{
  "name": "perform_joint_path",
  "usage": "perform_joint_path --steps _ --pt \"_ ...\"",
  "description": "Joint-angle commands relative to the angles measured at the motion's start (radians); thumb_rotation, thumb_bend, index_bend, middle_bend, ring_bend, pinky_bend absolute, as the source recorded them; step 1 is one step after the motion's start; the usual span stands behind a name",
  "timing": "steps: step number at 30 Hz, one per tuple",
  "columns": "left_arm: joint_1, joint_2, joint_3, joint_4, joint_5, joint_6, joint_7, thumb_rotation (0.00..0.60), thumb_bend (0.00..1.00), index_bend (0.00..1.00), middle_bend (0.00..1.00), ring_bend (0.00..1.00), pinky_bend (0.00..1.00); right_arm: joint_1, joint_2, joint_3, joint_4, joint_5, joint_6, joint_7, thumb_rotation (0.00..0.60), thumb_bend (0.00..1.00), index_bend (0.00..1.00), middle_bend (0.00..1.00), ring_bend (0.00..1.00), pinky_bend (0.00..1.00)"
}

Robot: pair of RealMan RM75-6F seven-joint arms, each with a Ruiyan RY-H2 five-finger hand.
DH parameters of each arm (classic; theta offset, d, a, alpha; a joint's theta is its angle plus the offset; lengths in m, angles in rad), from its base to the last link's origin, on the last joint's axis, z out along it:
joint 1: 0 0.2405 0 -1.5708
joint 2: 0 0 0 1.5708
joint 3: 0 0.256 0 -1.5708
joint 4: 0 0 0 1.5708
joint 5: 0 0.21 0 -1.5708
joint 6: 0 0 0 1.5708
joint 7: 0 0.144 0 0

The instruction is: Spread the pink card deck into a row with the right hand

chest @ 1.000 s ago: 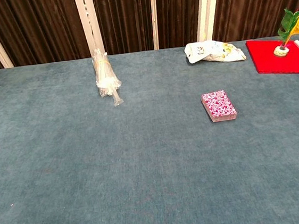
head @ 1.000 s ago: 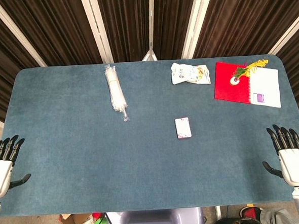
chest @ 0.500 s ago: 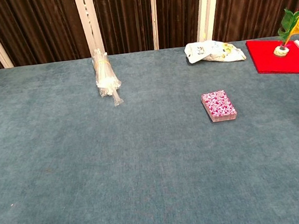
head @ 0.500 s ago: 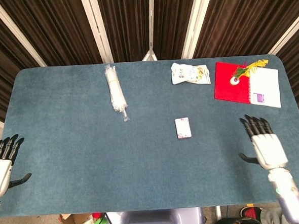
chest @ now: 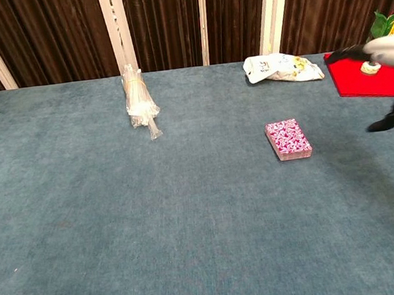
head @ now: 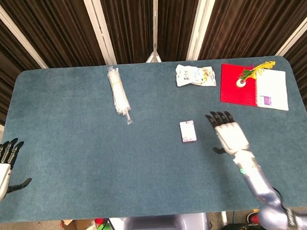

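Observation:
The pink card deck (head: 188, 131) (chest: 288, 138) lies flat as one neat stack on the blue table, right of centre. My right hand (head: 228, 134) (chest: 388, 64) hovers just to the right of the deck, fingers apart and holding nothing, a short gap away from it. In the chest view it shows only at the right edge, blurred. My left hand (head: 0, 171) rests at the table's front left edge with fingers spread and empty; the chest view does not show it.
A bundle of clear plastic straws (head: 119, 95) (chest: 138, 101) lies at the back left of centre. A white snack packet (head: 195, 75) (chest: 281, 68) sits at the back. A red and white notebook (head: 253, 86) with a feather pen stand (head: 244, 79) lies at the back right.
My right hand has moved from the table's front right edge leftward and forward to a spot beside the deck. The deck and the left hand have not moved.

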Motion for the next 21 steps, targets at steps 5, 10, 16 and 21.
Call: perform_joint_path --steps 5,10,16,21 --pt "-0.004 0.009 -0.003 -0.006 -0.012 -0.012 -0.019 0.6 0.0 0.0 0.0 0.0 0.0 0.135 -0.134 0.012 0.135 0.176 -0.072 -0.095 0.6 0.19 0.0 0.0 0.0 0.0" --pt "-0.007 0.014 -0.002 -0.01 -0.014 -0.021 -0.03 0.6 0.0 0.0 0.0 0.0 0.0 0.186 -0.185 0.009 0.193 0.239 -0.086 -0.108 0.6 0.19 0.0 0.0 0.0 0.0" --pt "-0.01 0.018 -0.002 -0.013 -0.019 -0.031 -0.045 0.6 0.0 0.0 0.0 0.0 0.0 0.23 -0.227 -0.004 0.244 0.293 -0.098 -0.121 0.6 0.19 0.0 0.0 0.0 0.0" --pt "-0.011 0.022 -0.002 -0.015 -0.022 -0.036 -0.056 0.6 0.0 0.0 0.0 0.0 0.0 0.257 -0.252 -0.017 0.277 0.324 -0.101 -0.129 0.6 0.19 0.0 0.0 0.0 0.0"
